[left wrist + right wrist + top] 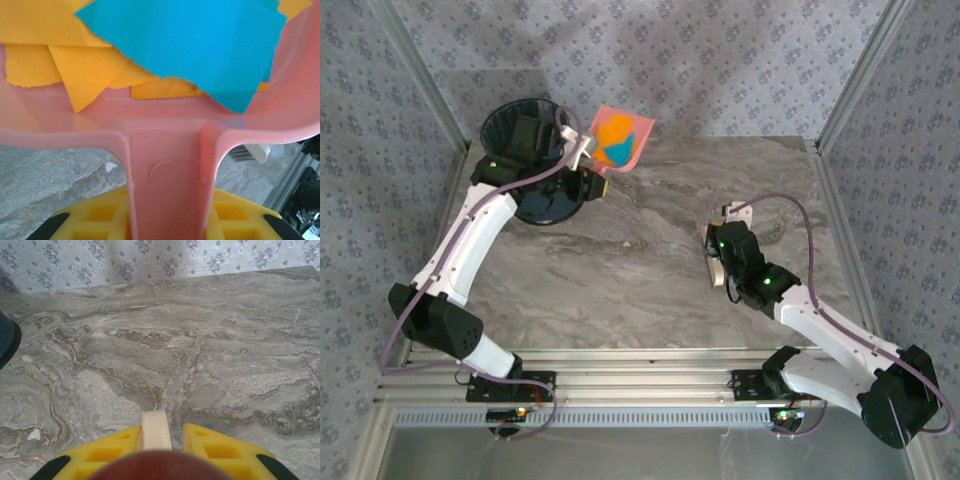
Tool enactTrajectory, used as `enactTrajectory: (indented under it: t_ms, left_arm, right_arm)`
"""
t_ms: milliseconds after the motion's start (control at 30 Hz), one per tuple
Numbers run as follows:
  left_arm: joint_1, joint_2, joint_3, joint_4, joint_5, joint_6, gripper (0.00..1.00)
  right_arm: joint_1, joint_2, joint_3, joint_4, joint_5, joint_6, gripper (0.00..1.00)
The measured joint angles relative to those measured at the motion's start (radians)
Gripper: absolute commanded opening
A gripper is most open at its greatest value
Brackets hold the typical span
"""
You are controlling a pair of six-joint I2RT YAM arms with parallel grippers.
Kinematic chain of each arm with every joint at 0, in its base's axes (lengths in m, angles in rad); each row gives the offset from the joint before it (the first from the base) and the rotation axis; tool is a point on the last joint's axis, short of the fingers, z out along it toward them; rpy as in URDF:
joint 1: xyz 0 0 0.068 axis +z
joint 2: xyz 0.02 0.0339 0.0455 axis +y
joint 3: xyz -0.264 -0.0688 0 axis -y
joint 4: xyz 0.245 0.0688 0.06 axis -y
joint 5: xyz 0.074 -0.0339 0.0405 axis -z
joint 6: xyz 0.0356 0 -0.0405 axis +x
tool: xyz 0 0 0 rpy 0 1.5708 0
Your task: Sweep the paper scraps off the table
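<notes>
Orange-yellow and teal paper scraps (617,140) lie piled in a pink dustpan (638,128) that is held off the table (650,260) at the back left, beside a black bin. My left gripper (585,160) is shut on the dustpan's handle. In the left wrist view the handle (170,165) runs between my yellow fingers (95,217), with a large teal scrap (200,40) over orange ones (85,75). My right gripper (717,262) hovers over the table's right half, shut on a cream brush handle (156,427) between its yellow fingers (220,450).
The round black bin (525,130) stands at the table's back left corner, under my left wrist, and its dark edge (6,342) shows at the left of the right wrist view. Aluminium rails (840,250) edge the table. Patterned wallpaper lies behind.
</notes>
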Motion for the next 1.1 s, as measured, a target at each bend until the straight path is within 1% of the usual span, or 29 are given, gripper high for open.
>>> enactTrajectory:
  t_ms: [300, 467, 733, 1100]
  left_arm:
    - [0.123, 0.045, 0.090, -0.006, 0.128, -0.089, 0.00]
    - [0.174, 0.082, 0.128, 0.005, 0.195, -0.153, 0.00]
    - [0.236, 0.133, 0.154, 0.013, 0.249, -0.237, 0.00]
    - [0.296, 0.183, 0.164, 0.047, 0.324, -0.341, 0.00]
  right_arm:
    - [0.000, 0.000, 0.000, 0.000, -0.011, -0.005, 0.00]
    - [0.000, 0.000, 0.000, -0.003, -0.011, -0.005, 0.00]
    - [0.000, 0.000, 0.000, -0.013, -0.011, -0.008, 0.00]
    - [0.000, 0.000, 0.000, -0.023, -0.010, -0.008, 0.00]
